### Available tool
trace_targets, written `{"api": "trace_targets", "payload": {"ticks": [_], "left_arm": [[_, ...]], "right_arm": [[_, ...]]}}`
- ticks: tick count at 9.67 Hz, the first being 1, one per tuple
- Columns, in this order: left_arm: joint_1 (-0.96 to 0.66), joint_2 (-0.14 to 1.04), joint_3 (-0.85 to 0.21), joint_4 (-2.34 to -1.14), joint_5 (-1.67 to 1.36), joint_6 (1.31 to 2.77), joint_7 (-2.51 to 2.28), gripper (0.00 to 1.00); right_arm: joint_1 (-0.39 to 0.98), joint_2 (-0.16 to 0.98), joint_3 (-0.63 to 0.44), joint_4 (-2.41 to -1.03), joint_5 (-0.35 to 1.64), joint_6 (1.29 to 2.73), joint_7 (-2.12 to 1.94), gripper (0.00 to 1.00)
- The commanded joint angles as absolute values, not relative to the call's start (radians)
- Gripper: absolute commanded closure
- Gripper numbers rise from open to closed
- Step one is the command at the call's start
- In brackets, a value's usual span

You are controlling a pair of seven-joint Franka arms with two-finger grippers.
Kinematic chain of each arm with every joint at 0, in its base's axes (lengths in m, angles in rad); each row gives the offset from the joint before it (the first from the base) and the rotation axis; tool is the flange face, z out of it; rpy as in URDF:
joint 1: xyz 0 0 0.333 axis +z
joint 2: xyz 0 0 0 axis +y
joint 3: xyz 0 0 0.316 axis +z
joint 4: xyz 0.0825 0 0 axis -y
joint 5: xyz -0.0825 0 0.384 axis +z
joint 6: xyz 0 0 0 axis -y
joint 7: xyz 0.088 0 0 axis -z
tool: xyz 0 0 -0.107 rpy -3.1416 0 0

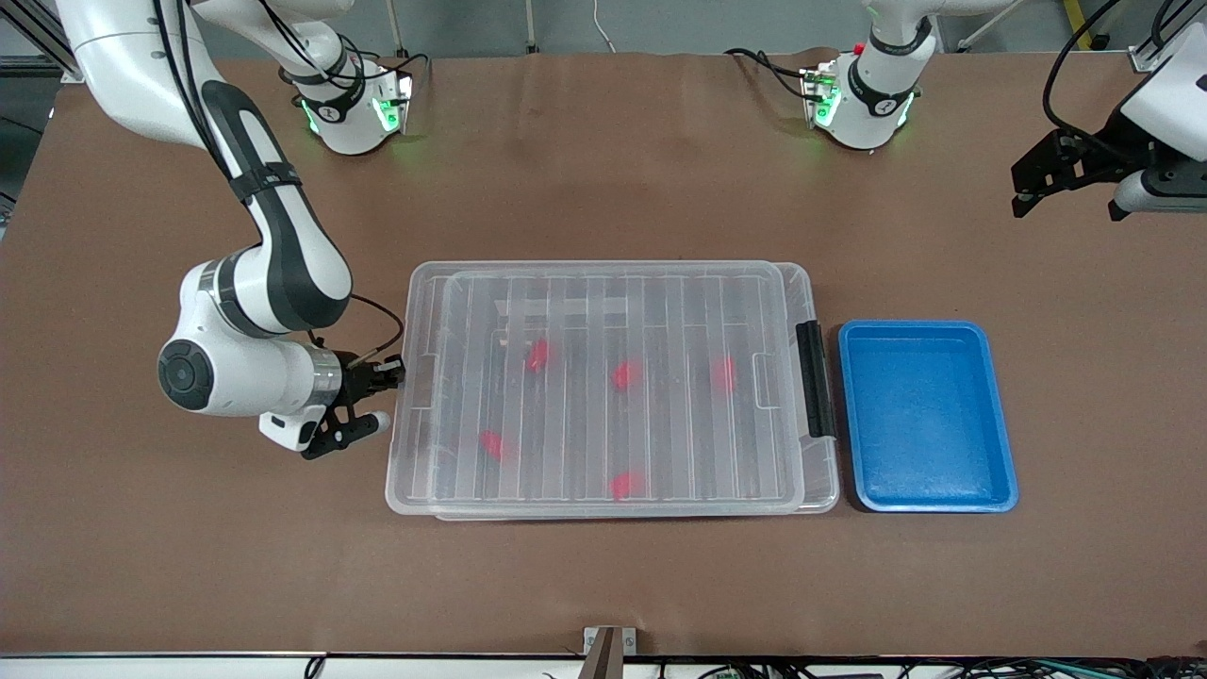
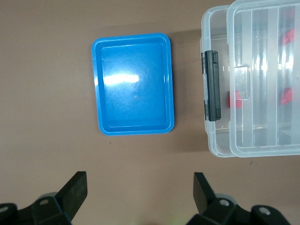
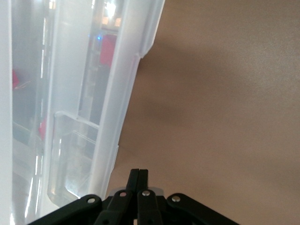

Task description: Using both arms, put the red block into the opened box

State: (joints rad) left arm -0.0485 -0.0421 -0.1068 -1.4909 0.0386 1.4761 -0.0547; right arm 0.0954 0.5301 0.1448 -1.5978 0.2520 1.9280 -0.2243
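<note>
**Lidded box, five red pieces inside, both arms at the ends**

Nearest the front camera lies the long edge of the box [image 1: 603,387], a large clear bin resting flat on the brown table [image 1: 603,585]. Its ribbed transparent lid [image 1: 613,283] sits on top, shifted slightly toward the right arm's end, and a black handle [image 1: 815,379] runs along the short side toward the left arm's end. Five red pieces show through the lid. One red block [image 1: 623,486] lies closest to the front camera; another [image 1: 492,445] is a little farther, toward the right arm's end. Three more sit in a rough row farther from the camera [image 1: 537,355], [image 1: 623,374], [image 1: 723,372]. All are inside the box, well apart from each other.

Just beside the handle end rests a blue tray [image 1: 927,416], apart from the box by a narrow strip of table.

At the box's short side toward the right arm's end sits the right gripper [image 1: 388,375], low and right against the rim; its jaws are pressed together with nothing visible between them.

Over bare table toward the left arm's end hangs the left gripper [image 1: 1066,189], up in the air with its jaws spread wide and holding nothing; its wrist view looks down on the tray and the handle.
</note>
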Motion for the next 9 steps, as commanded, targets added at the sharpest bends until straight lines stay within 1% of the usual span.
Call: {"api": "trace_targets", "payload": {"ticks": [1, 2, 3, 4, 5, 7, 9], "left_arm": [[-0.054, -0.021, -0.101, -1.491, 0.035, 1.471, -0.044, 0.00], [-0.054, -0.021, -0.101, -1.491, 0.032, 1.471, -0.044, 0.00], [-0.052, -0.021, -0.101, -1.491, 0.029, 1.471, -0.044, 0.00], [-0.052, -0.021, -0.101, -1.491, 0.028, 1.471, -0.044, 0.00], [-0.052, -0.021, -0.101, -1.491, 0.025, 1.470, -0.044, 0.00], [-0.051, -0.021, -0.101, -1.491, 0.023, 1.465, -0.046, 0.00], [-0.051, -0.021, -0.101, -1.491, 0.023, 1.465, -0.048, 0.00]], "right_arm": [[0.095, 0.537, 0.153, -1.586, 0.267, 1.931, -0.224, 0.99], [0.094, 0.535, 0.153, -1.585, 0.265, 1.925, -0.227, 0.98], [0.083, 0.520, 0.146, -1.569, 0.246, 1.908, -0.224, 0.83], [0.063, 0.464, 0.123, -1.566, 0.217, 1.843, -0.222, 0.33], [0.060, 0.381, 0.073, -1.571, 0.162, 1.827, -0.209, 0.00], [0.060, 0.257, -0.010, -1.575, 0.088, 1.784, -0.079, 0.00], [0.060, 0.151, -0.089, -1.574, 0.029, 1.767, -0.060, 0.00]]}}
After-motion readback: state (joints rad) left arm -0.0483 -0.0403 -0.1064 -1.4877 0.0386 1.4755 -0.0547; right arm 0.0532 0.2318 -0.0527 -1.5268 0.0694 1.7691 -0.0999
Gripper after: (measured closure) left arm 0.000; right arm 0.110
